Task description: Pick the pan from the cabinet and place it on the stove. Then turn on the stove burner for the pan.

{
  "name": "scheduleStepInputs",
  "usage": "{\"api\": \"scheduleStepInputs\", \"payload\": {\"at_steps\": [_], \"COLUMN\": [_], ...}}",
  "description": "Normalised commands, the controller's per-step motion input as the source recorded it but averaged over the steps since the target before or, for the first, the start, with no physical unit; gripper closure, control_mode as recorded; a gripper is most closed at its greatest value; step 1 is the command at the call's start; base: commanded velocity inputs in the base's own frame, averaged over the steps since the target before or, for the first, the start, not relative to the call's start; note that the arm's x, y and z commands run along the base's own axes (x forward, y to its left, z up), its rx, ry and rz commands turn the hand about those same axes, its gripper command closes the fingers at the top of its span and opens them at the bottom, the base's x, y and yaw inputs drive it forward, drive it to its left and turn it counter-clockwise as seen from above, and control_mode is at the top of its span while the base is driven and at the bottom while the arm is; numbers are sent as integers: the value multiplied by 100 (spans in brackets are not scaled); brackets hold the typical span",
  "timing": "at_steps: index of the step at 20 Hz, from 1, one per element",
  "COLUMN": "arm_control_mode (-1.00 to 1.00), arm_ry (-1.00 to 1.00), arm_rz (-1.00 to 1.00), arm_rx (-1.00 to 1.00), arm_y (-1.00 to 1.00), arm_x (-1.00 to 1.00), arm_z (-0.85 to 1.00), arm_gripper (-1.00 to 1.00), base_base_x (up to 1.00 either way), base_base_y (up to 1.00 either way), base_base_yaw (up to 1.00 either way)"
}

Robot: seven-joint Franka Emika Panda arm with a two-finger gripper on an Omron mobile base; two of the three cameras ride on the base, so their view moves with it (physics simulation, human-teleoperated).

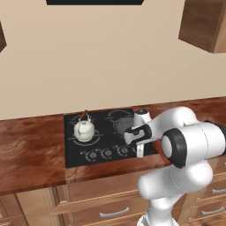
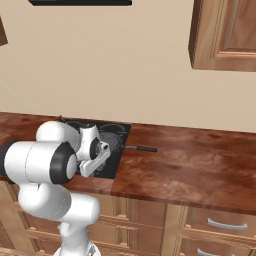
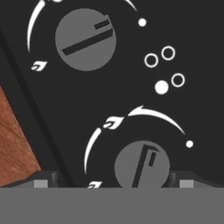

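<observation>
The dark pan rests on the right front of the black stove. Its thin handle points right over the wooden counter, and my arm hides part of the pan. My gripper points down at the knob row on the stove's front edge, open. In the hand view a grey knob sits between the two fingertips, its slot nearly upright, with a gap on each side. A second knob lies beyond it. The brown cabinet hangs upper right.
A small white kettle stands on the stove's left front burner. More knobs line the front edge. Wooden counter runs on both sides of the stove. Drawers with curved silver pulls sit below.
</observation>
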Motion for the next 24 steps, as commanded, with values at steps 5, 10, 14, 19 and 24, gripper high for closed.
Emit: {"api": "scheduleStepInputs", "payload": {"at_steps": [5, 10, 14, 19, 24], "arm_control_mode": [-100, -100, -100, -100, -100], "arm_ry": [-10, -16, -18, -13, -3], "arm_rz": [0, 0, 0, 0, 0], "arm_rx": [0, 0, 0, 0, 0], "arm_y": [-4, -1, 0, 0, 0], "arm_x": [0, 2, 1, 0, -1], "arm_z": [67, 73, 92, 64, 11], "arm_gripper": [-100, -100, -100, -100, -100], "base_base_x": [0, 0, 0, 0, 0], "base_base_y": [0, 0, 0, 0, 0], "base_base_yaw": [0, 0, 0, 0, 0]}}
